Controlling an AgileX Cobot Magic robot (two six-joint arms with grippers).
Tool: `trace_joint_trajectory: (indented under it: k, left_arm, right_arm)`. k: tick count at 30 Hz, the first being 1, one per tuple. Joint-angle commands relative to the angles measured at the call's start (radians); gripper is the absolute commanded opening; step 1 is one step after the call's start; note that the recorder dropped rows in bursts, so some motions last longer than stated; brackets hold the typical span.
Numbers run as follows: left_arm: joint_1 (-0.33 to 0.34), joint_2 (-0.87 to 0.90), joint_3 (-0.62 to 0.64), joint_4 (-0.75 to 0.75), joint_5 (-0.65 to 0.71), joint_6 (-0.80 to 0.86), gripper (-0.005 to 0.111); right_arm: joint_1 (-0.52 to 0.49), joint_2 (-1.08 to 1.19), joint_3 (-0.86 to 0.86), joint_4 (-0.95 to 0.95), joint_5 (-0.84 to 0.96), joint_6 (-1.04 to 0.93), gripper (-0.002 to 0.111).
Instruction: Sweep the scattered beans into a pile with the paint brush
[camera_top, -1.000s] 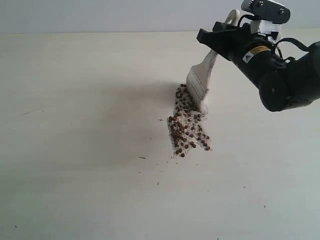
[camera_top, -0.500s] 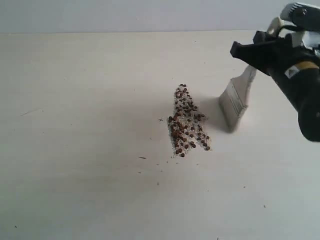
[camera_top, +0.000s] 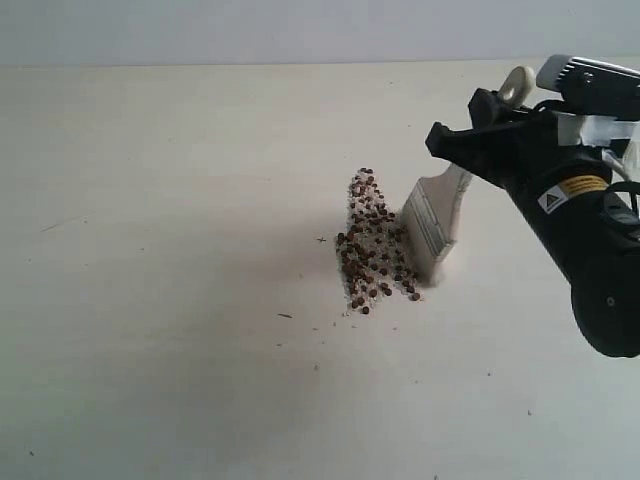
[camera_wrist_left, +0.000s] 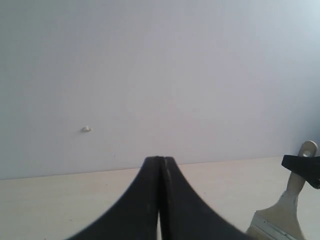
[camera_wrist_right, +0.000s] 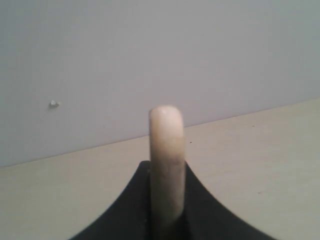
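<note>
— Where is the right gripper?
— The right gripper sits at the upper right of the exterior view, pinching the cream handle of the paint brush. The handle's end pokes up above the jaws.
— And the brush?
— It slants down to the left. Its bristles meet the table just against the right edge of the beans, a narrow pile at the frame's centre, mixed with pale grit.
— The left gripper?
— The left gripper has its fingers pressed together.
</note>
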Motion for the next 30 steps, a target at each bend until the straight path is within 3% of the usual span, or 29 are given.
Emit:
trace_joint_trajectory:
  k: [1,17,24,30]
  left_arm:
    - [0.001,-0.007,0.003,0.001,-0.004,0.001,0.000]
    - [0.001,-0.007,0.003,0.001,-0.004,0.001,0.000]
    - [0.001,-0.007,0.003,0.001,-0.004,0.001,0.000]
    - [0.001,-0.007,0.003,0.001,-0.004,0.001,0.000]
  right_arm:
    - [0.004,0.011,-0.015,-0.050,0.011,0.042,0.000]
    - [0.004,-0.095,-0.015,0.031,0.006,-0.127,0.000]
    - [0.006,-0.130,-0.015,-0.117,0.036,0.100,0.000]
    - [0.099,-0.086,-0.028,-0.070,-0.001,0.176,0.000]
